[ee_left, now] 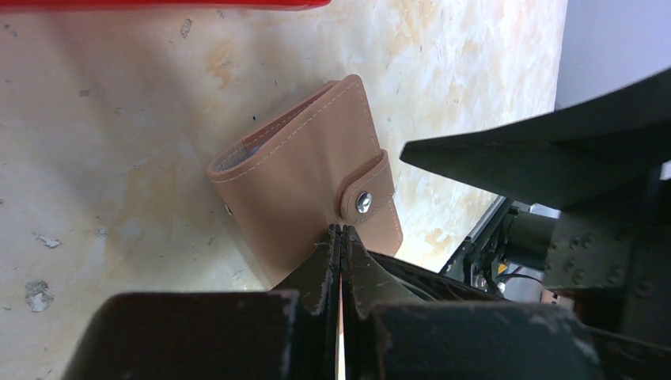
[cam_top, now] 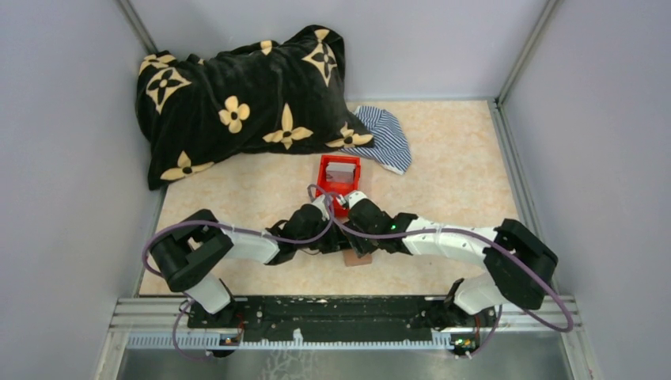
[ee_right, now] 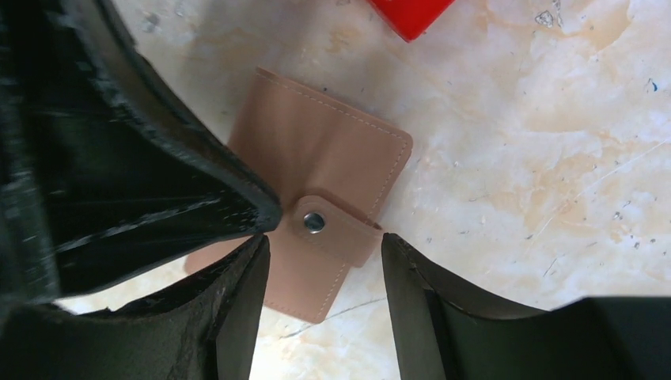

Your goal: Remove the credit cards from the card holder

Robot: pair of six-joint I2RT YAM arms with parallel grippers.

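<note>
The card holder [cam_top: 358, 258] is lying on the tabletop [cam_top: 451, 182] at the lower centre of the top view, just below the bin [cam_top: 339, 176]. A card [cam_top: 341, 171] is lying inside the bin. The blanket [cam_top: 237, 95] is occupying the upper left, and the cloth [cam_top: 385, 138] is lying to its right, above the bin. The left end effector [ee_left: 341, 229] is over the card holder's middle. The right end effector [ee_right: 324, 237] is straddling the card holder's strap.
</note>
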